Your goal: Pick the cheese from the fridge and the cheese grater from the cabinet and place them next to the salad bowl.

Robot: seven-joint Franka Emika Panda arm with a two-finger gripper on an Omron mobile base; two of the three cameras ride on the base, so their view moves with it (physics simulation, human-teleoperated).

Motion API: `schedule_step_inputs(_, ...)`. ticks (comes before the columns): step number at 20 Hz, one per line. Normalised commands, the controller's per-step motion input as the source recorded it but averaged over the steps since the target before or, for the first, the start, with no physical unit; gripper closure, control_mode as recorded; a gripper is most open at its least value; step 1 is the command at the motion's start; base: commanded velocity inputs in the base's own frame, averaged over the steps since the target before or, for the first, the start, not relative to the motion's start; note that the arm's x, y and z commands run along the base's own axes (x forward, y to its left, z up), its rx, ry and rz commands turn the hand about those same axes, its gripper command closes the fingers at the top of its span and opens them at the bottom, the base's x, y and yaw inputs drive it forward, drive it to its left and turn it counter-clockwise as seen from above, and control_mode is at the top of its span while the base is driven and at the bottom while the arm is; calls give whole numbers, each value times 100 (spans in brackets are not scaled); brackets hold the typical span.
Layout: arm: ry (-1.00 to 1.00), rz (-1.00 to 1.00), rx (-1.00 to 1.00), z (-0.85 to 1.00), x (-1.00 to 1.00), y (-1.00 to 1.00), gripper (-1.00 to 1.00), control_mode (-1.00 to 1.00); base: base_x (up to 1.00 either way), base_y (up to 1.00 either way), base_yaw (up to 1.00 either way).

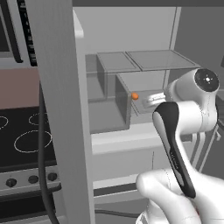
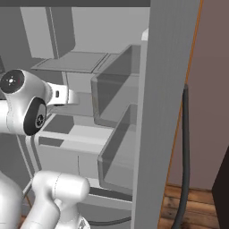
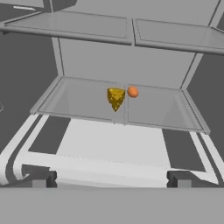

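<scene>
Two small things sit on a glass shelf (image 3: 87, 103) of the open fridge (image 1: 131, 26): the cheese (image 3: 115, 98), a faceted yellow-orange wedge with a mottled surface, at the centre of the hand view, and a smooth orange ball (image 3: 133, 92) just beside it toward the right, which also shows as a tiny orange dot at the middle of the left base view. The cheese stands close to the seam where two clear shelf panes meet, well back from the shelf's front edge, so a reach into the compartment seems needed. The pincer (image 3: 111, 179) is spread wide with nothing between its two dark tips, which rise at the bottom of the hand view, well apart from the wedge; this wide stance looks like readiness to straddle the chunk. The arm (image 1: 192, 100), glossy white with dark joints, stretches forward into the pale, matte fridge interior. The thick grey door (image 1: 61, 109) stands as a tall slab in the left half of the left base view, and a black stove (image 1: 22, 135) with ring markings lies at that view's lower left.
</scene>
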Motion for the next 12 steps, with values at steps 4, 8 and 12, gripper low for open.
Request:
schedule_step_inputs(4, -13, 0, 0, -20, 4, 0, -100, -100, 0, 0, 0)
schedule_step_inputs(8, -13, 0, 0, -40, 7, -2, -100, -100, 0, 0, 0)
schedule_step_inputs(12, -15, 0, 0, -34, 22, -1, -100, -100, 0, 0, 0)
